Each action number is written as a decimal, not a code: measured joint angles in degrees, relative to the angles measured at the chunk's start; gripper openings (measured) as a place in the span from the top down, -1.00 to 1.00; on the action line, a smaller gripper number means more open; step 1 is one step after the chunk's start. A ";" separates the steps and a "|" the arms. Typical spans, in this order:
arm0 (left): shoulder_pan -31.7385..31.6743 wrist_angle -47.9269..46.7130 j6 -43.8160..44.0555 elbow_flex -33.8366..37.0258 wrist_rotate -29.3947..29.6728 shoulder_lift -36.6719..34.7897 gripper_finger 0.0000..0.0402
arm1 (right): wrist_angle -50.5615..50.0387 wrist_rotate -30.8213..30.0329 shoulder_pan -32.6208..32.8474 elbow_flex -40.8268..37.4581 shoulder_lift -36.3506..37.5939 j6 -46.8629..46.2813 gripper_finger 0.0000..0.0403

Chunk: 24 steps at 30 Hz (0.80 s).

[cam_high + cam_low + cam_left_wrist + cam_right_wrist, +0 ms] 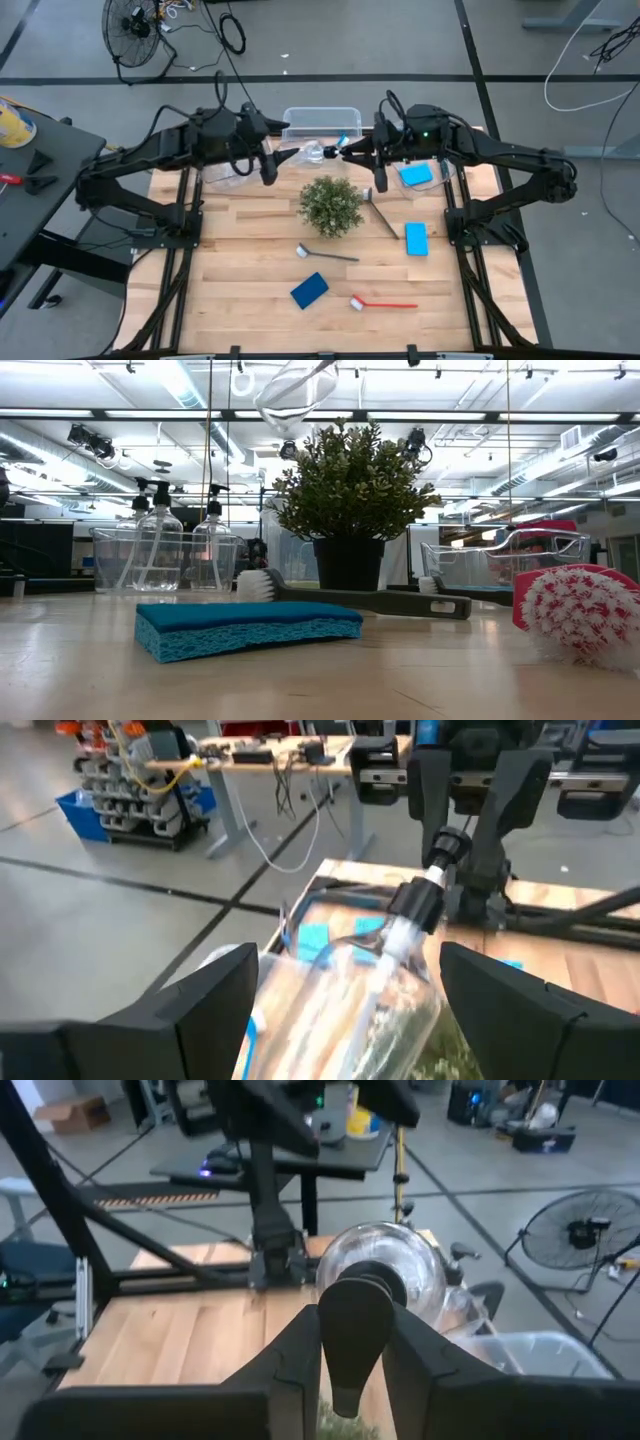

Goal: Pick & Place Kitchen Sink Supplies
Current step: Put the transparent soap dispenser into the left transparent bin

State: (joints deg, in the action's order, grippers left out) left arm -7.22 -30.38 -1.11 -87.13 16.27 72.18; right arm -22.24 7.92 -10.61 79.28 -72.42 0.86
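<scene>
High view looks straight down; low view sits at tabletop level; both share the plant [331,205].

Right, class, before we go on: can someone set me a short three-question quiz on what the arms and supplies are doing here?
1. True or false: the clear bottle lies on the table.
2. Which gripper grips the bottle's black cap? A left, B right, C neither.
3. Fill in: the brush nearest the table's front edge is ____.

Key: 1 false, it is held in the air between the left gripper and the right gripper; 2 B; 3 red.
</scene>
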 joint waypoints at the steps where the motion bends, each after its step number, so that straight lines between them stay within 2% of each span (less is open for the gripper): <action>1: 0.00 0.49 -0.04 -0.38 0.00 0.28 -0.56 | -0.02 0.00 -0.15 0.61 0.00 0.10 0.62; 7: -0.37 -0.05 0.23 -0.42 0.39 0.29 -0.56 | -2.56 0.02 -1.35 5.67 -0.10 -1.49 0.62; 10: -0.37 0.03 0.25 -0.42 0.50 0.20 -0.56 | -8.12 -0.01 -2.28 9.90 -1.35 -3.10 0.62; 17: -0.37 0.42 0.38 -0.42 0.60 0.18 -0.56 | -24.51 0.64 -3.49 24.51 -7.71 -2.11 0.62; 24: -0.37 0.95 0.36 -0.40 0.59 0.18 -0.56 | -33.63 0.68 -3.68 38.25 -15.28 0.33 0.62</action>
State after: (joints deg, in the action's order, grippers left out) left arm -7.60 -29.42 -0.75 -87.53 16.86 72.36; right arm -55.88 8.60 -14.28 117.53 -87.70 1.19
